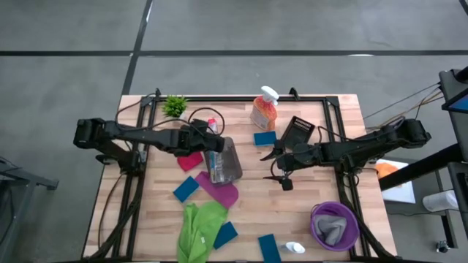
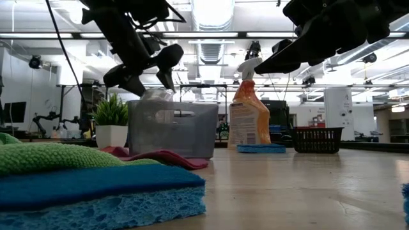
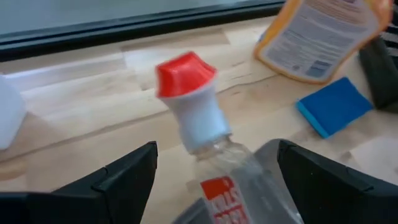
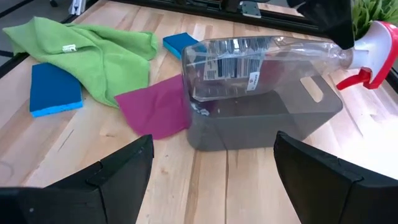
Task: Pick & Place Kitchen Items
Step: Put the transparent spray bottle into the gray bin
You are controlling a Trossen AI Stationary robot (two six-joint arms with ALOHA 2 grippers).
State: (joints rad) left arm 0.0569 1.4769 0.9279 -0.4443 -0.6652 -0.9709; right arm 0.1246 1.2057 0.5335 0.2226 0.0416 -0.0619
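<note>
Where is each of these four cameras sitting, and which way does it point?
High: overhead, looking straight down; both arms, left end effector and right end effector show.
Low: tabletop height, facing the room; arms overhead.
Left wrist: looks past its own fingers at a red-capped bottle.
Right wrist: past its fingers at the grey bin.
Shared: the orange spray bottle shows in high and low.

Bright ceiling lights glare; nearest sponge blurred.
</note>
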